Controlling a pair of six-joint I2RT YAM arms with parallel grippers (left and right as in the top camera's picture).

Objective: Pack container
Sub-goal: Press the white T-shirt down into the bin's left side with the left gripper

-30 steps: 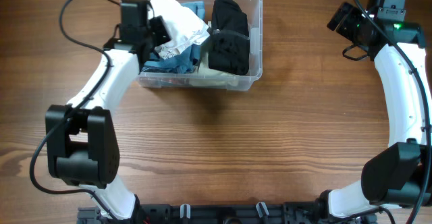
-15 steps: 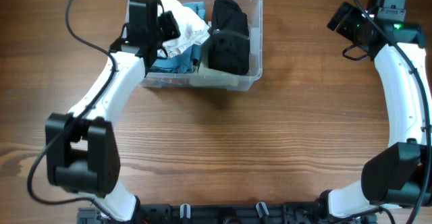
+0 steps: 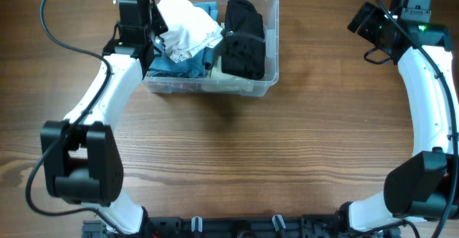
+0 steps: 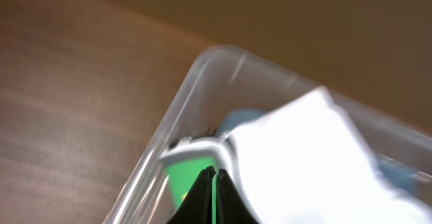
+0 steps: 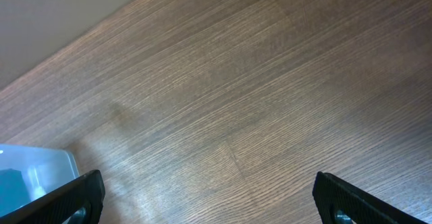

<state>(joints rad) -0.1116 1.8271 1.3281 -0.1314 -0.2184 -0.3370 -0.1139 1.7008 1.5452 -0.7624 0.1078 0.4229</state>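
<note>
The left gripper [image 4: 214, 191], fingers pressed together, hangs over the 9 o'clock end of the container [image 3: 275, 41]; the wide-open right gripper [image 5: 212, 200] is far off at 3 o'clock.

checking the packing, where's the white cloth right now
Overhead, the white cloth lies in the left half of the container, atop blue fabric, left of the black clothing.
</note>
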